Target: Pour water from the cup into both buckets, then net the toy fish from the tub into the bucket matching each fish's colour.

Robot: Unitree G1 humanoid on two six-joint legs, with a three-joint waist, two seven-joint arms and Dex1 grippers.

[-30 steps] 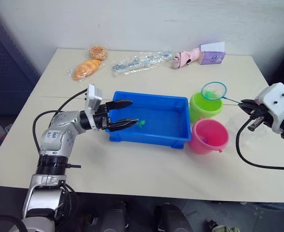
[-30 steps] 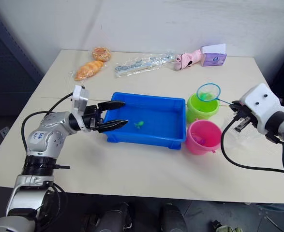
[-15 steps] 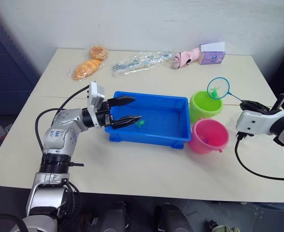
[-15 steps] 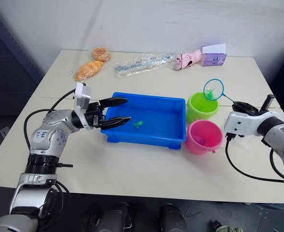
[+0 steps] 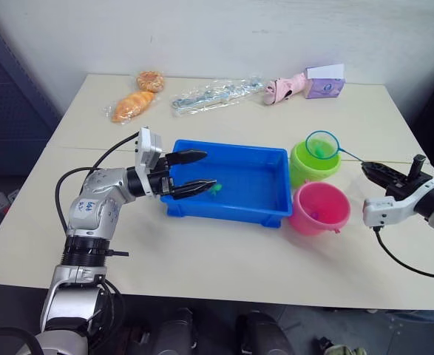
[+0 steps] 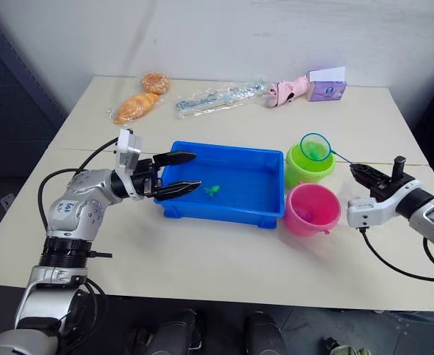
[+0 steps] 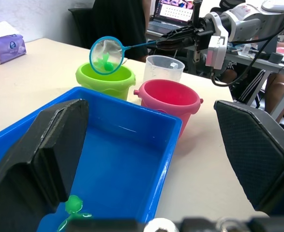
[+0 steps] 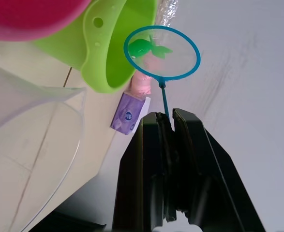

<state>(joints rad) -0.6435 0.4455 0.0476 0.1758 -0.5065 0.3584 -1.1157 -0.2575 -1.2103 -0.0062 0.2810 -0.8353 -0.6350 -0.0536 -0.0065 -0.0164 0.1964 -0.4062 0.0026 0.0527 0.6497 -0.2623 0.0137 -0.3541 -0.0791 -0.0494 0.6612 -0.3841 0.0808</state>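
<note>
The right gripper [image 8: 170,126] is clamped on the thin blue handle of the net [image 8: 162,51], fingers pressed together around it, and holds the light blue hoop over the mouth of the green bucket [image 5: 314,162]. A green fish [image 8: 145,47] lies in the mesh. The net looks featherlight with a stiff handle, so I judge the far end of the handle a fair place to hold it, though a hoop so far out will swing with any wrist turn, and the wet little fish is likely slippery — better tipped out than shaken. The pink bucket [image 5: 319,208] stands just beside the green one, on the near side, and the clear cup [image 7: 163,68] sits close behind the two as seen from the left wrist. The left gripper [image 5: 191,172] hovers at the left end of the blue tub [image 5: 231,212], its fingers well apart and holding nothing — one over the rim, one over the water. Another green fish [image 7: 73,208] lies in the tub near it. Past the tub lie wrapped pastries [image 5: 134,105], a clear plastic packet [image 5: 215,94], a pink toy [image 5: 285,87] and a small purple box [image 5: 324,87].
</note>
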